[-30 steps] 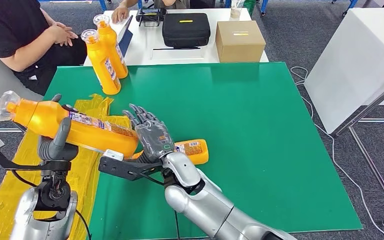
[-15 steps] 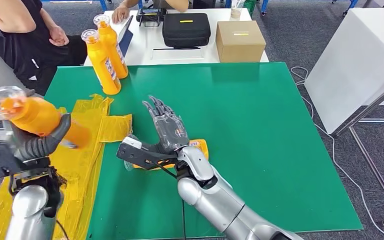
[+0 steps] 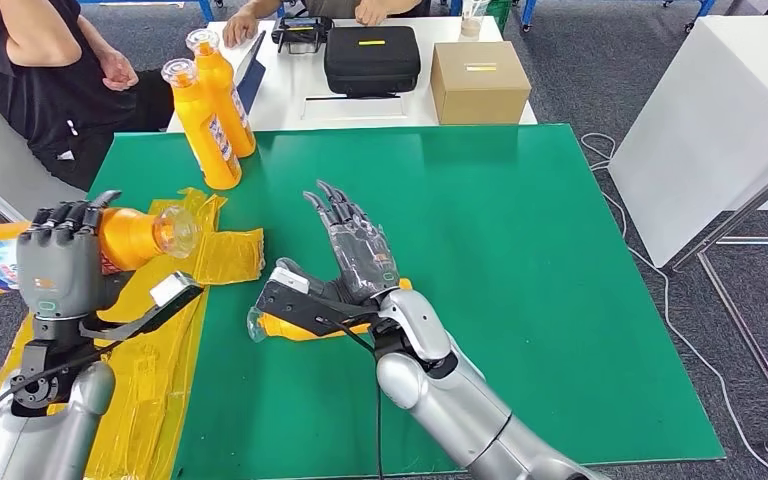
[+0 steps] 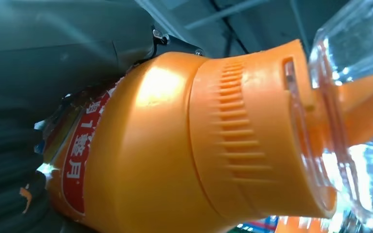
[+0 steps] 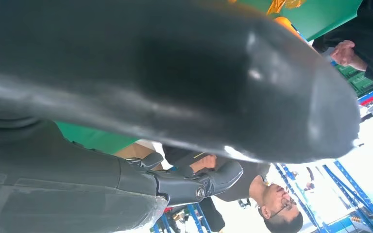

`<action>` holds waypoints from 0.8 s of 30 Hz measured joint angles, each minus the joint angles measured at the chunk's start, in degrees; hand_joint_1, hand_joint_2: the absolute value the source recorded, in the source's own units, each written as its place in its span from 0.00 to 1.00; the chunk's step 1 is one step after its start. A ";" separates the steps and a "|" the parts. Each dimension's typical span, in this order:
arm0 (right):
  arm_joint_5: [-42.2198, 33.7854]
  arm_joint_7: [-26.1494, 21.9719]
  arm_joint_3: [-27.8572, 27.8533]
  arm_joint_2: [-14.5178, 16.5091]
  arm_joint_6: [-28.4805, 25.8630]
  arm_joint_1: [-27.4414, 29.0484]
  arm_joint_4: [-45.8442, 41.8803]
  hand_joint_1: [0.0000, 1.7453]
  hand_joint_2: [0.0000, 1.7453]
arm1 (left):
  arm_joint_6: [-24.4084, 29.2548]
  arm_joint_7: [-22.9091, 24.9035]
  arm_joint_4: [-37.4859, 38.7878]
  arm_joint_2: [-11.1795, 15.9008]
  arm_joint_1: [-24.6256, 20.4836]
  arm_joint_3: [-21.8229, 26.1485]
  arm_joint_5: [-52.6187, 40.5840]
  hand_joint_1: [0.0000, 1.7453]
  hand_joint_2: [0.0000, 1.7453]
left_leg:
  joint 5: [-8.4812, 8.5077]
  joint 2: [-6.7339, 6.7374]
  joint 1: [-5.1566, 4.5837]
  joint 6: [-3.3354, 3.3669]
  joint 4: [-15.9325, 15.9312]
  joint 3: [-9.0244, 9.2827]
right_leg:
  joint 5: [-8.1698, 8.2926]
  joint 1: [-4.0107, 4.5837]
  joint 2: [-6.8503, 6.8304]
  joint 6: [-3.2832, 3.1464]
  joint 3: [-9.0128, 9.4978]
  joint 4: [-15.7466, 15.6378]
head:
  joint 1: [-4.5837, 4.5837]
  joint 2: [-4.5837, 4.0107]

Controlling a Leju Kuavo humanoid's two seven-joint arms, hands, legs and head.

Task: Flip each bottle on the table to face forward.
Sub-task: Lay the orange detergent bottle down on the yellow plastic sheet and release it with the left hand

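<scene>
One orange bottle [image 3: 110, 240] gripped sideways in the left hand [image 3: 58, 268] could slip, while the right hand [image 3: 360, 255], fingers spread and empty, hovers over a lying bottle [image 3: 295, 325].

Both arms are polished silver with rounded shells. The left hand [image 3: 57, 262] and right hand [image 3: 358, 250] have smooth grey backs and darker fingers. Black camera brackets sit at each wrist, with thin black cables trailing.
</scene>
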 joint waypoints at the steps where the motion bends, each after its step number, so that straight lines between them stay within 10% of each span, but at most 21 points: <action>1: -0.01 -0.02 0.01 -0.14 0.01 0.32 -0.37 0.00 0.00 | 0.08 0.11 1.27 0.18 -0.02 -0.02 -1.47 1.00 1.00 | 0.00 0.00 0.00 0.00 0.00 0.00 | 0.00 0.00 0.00 0.00 0.00 0.00 | 0.01 0.00; 24: 3.38 -4.41 -2.17 -7.37 -0.89 14.80 -22.55 0.00 0.00 | 0.36 4.97 25.39 1.00 0.05 -1.88 -8.76 0.93 1.00 | -0.03 -0.02 -0.02 0.02 0.00 -0.07 | -0.01 -0.02 -0.02 0.00 -0.05 -0.02 | -0.01 0.00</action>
